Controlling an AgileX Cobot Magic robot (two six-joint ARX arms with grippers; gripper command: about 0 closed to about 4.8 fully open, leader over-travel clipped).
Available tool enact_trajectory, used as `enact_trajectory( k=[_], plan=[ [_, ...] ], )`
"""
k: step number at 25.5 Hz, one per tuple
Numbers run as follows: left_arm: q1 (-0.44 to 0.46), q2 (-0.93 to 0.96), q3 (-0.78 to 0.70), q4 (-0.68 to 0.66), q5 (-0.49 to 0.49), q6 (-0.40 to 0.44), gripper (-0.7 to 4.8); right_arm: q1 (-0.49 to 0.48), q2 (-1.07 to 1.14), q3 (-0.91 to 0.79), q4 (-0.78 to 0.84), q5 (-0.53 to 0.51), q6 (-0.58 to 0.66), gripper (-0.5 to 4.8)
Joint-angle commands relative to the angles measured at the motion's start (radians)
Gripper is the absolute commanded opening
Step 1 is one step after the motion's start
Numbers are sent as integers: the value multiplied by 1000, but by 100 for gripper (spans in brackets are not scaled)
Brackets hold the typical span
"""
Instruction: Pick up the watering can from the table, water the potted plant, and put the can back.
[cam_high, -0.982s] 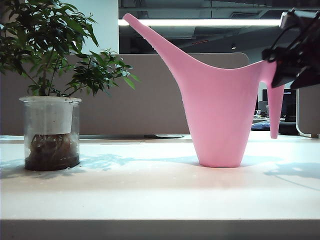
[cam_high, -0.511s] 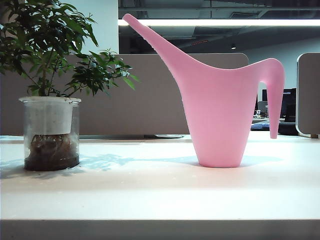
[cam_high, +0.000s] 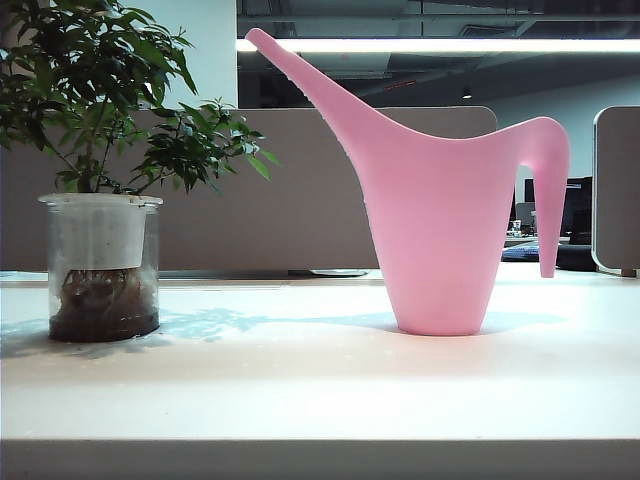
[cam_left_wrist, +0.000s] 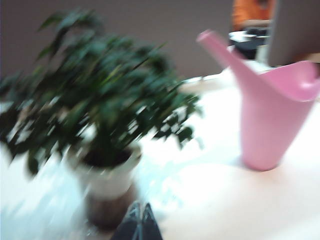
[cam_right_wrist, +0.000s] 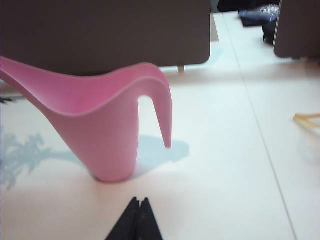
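The watering can (cam_high: 440, 230) stands upright on the table (cam_high: 300, 390), spout towards ten o'clock, handle at three o'clock. The left gripper (cam_left_wrist: 138, 220) and the right gripper (cam_right_wrist: 138, 220) both have their jaws pressed together, holding nothing, apart from the can.

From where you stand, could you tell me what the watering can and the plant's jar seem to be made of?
The watering can looks like smooth pink plastic: one even colour, seamless, with a soft sheen. The plant's jar looks like clear glass, since roots and soil show through it; clear plastic is possible. The inner pot is matte white, probably plastic.

Grey partition panels (cam_high: 300, 190) under a bright ceiling strip light (cam_high: 400, 45), perhaps an office.
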Motion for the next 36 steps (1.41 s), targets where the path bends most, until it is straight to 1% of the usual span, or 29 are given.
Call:
enact_trajectory(
  k=[1,4,6,7,8,10,11,13,15,16,18,20,21,23,24,28,30,31,33,34,36],
  plan=[
    [0,-19,-50,-33,-75,-12,-5,-1,-67,-1,52,51,2,-6],
    [0,-69,-111,29,-40,27,-5,-1,-64,-15,73,51,2,-6],
    [0,-119,-166,89,0,27,-5,0,-64,-56,130,23,2,-6],
    [0,-166,-211,126,10,27,-5,0,-64,-99,189,5,2,-6],
    [0,-188,-232,132,10,27,-5,0,-64,-123,219,-4,2,-6],
    [6,-184,-284,155,8,34,-5,0,-66,-238,335,1,2,-6],
    [10,-184,-301,188,9,34,-5,0,-64,-276,368,1,2,-6],
    [16,-183,-363,269,-11,30,-5,0,-64,-421,500,1,2,-6],
    [16,-183,-406,298,-14,30,-5,1,-64,-494,565,0,3,-6],
    [15,-183,-425,310,-14,29,-5,0,-64,-521,584,0,3,-6],
    [16,-184,-486,347,-22,-25,-5,0,-64,-592,629,5,3,-6],
    [15,-185,-526,359,-56,-33,-5,0,-64,-650,673,8,3,-6],
    [16,-189,-542,371,-56,-29,-5,0,-65,-678,686,8,3,-6],
    [16,-189,-543,376,-55,-22,-5,0,-63,-677,666,24,-8,-6],
    [16,-189,-543,391,-55,-21,-5,0,-64,-677,663,31,-38,-6],
    [32,-189,-542,401,-39,-14,-5,0,-65,-677,664,31,-77,-6],
    [76,-189,-542,413,-55,0,-5,0,-65,-677,665,31,-140,-6],
    [120,-189,-542,418,-48,-1,-5,-1,-65,-677,671,31,-171,-6],
    [166,-189,-547,418,-13,-4,-5,-1,-65,-677,671,31,-175,-6],
    [212,-189,-559,420,13,-8,-5,-1,-64,-677,671,31,-175,-6],
    [266,-189,-564,416,13,-44,-5,-1,-65,-677,671,40,-174,-6]
  ],
)
